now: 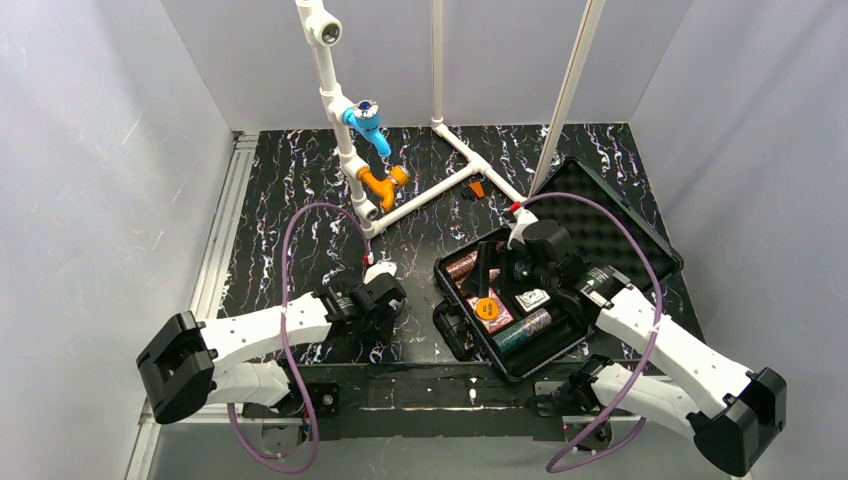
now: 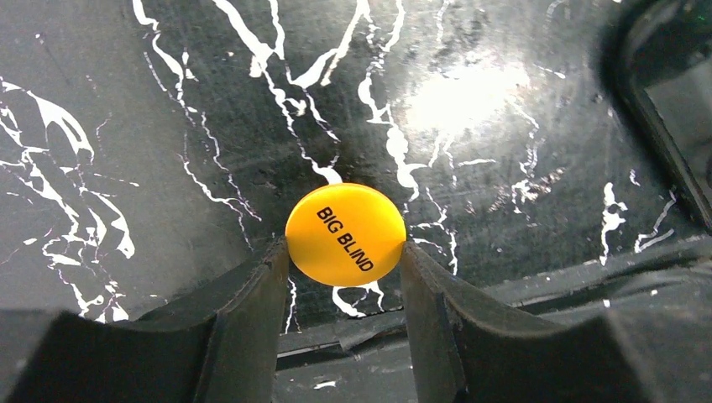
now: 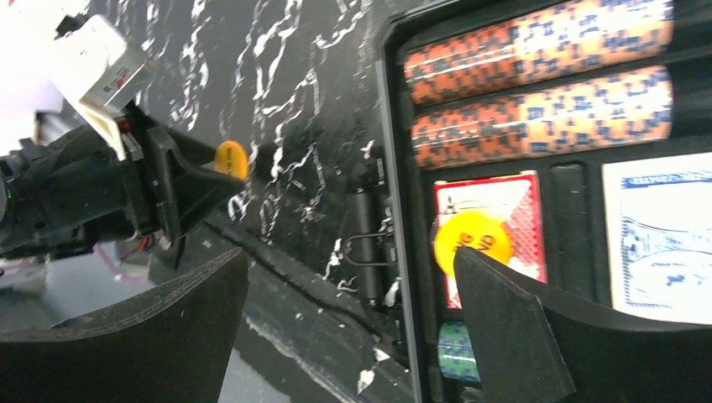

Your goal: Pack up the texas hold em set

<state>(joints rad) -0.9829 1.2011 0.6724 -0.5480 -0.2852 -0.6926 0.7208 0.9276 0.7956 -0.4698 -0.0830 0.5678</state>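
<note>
The left fingers (image 2: 252, 302) are clenched on the rim of the orange BIG BLIND disc (image 2: 346, 231) over the tabletop (image 2: 126, 101), just left of the open black case (image 3: 388, 126). I would carry it level to the right over the case wall and release it only when it is low inside, because such a thin edge grip could let it flip. The right fingers (image 3: 520, 327) hang released and empty above the case and should keep out of that path. Counted: two orange discs, this one and a second disc (image 3: 474, 239) lying on the red card deck (image 3: 514, 197); two red-brown chip rolls (image 3: 537, 46); one dark green chip roll (image 1: 525, 330) showing; and two decks, with the white-and-blue card deck (image 3: 655, 235).
</note>
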